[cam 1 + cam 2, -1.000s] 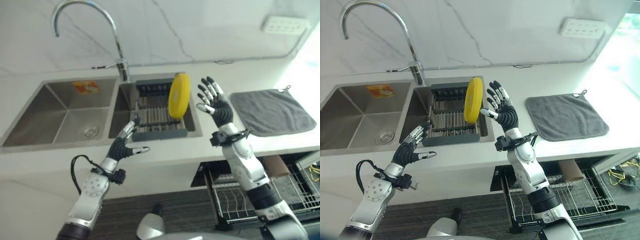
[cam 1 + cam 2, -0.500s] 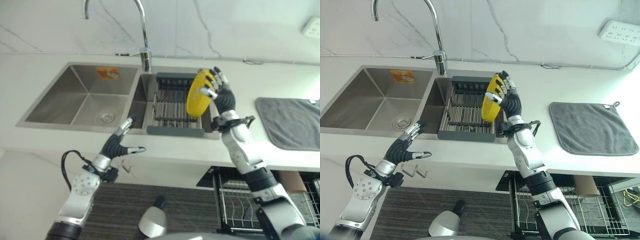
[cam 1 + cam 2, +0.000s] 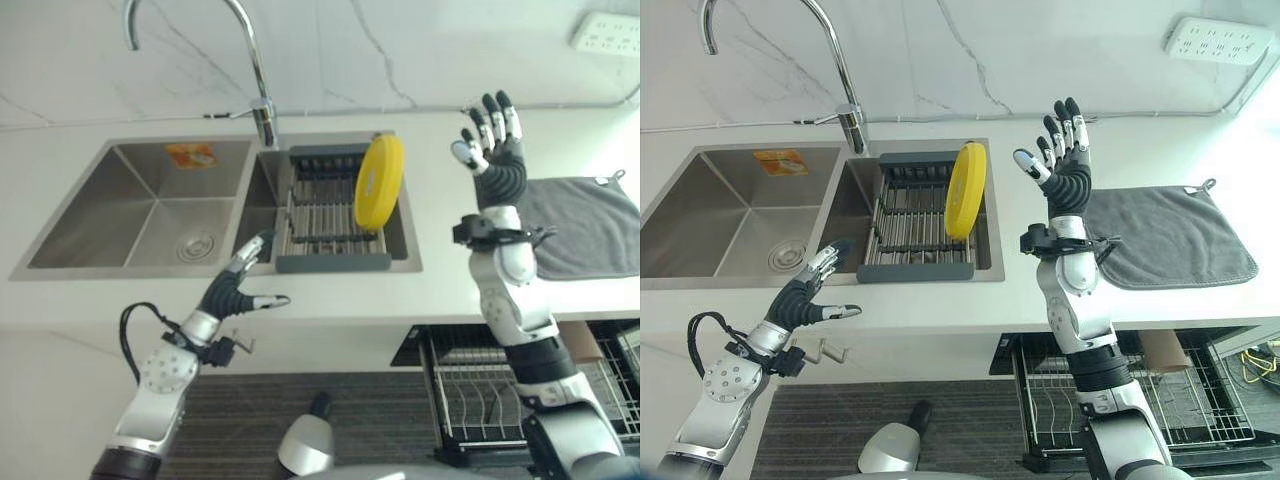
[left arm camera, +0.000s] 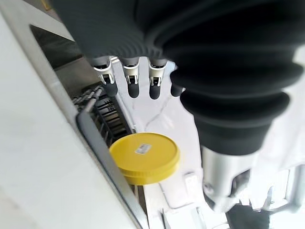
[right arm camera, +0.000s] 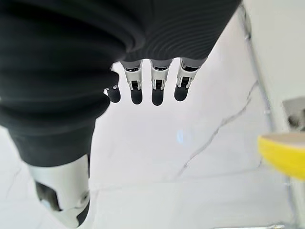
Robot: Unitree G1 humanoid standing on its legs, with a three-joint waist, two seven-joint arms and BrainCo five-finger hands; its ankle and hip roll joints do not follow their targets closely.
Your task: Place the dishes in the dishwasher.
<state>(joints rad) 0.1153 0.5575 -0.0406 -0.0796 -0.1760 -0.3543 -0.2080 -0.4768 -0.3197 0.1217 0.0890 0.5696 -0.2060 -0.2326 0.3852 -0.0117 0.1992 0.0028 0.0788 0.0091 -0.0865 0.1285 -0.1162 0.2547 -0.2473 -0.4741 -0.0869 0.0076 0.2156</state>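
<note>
- Right hand: raised above the worktop, fingers straight and spread, thumb apart, palm empty; released, grasping nothing
- Yellow plate: stands on edge in the dish rack, well to the left of the right hand and lower than its fingertips, not touched by it
- Dish rack: dark frame with metal bars, set in the right-hand basin of the sink; the plate occupies the end of the rack nearer the right hand
- Left hand: held in front of the worktop's front edge, just before the front left corner of the rack, fingers relaxed and extended, thumb out to the side; released, holding nothing
- From the left wrist view, the plate shows beyond the left hand's fingertips, apart from them, with the rack's bars between
- Grey cloth: lies flat on the worktop to the right of the right hand and below it
- Tap: rises behind the sink, beyond the rack from the left hand
- Dishwasher rack: wire basket pulled out beneath the worktop, below the right arm; no plate seen in it
- Wall socket: on the wall beyond and to the right of the right hand
</note>
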